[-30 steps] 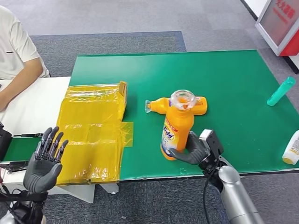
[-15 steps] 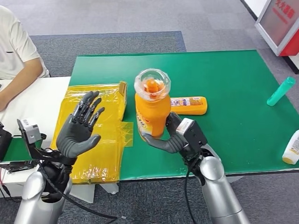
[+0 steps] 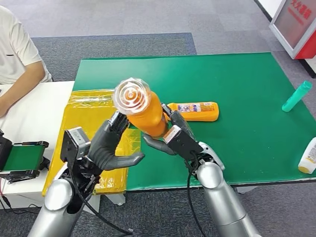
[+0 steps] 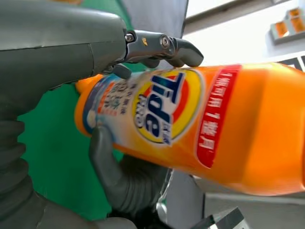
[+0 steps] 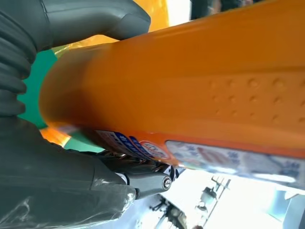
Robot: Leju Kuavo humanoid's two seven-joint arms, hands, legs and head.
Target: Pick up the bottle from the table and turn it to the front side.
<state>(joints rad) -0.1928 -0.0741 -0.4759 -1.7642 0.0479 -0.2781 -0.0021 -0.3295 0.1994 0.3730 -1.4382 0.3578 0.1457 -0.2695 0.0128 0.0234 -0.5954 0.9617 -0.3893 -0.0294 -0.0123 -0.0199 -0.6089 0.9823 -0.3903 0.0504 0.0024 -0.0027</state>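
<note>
Raised and tipped since the earlier frame: orange Tide detergent bottle, now above the green desk, clear cap toward the camera. Right hand grips its base. Left hand, fingers open, reaches its side.

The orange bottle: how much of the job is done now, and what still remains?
Done: the orange bottle is off the green table, tilted with its clear cap toward the camera. In hand: the right hand grips its base, and the left hand reaches its side. Left: the label faces the left wrist view, so turning seems unfinished.
</note>
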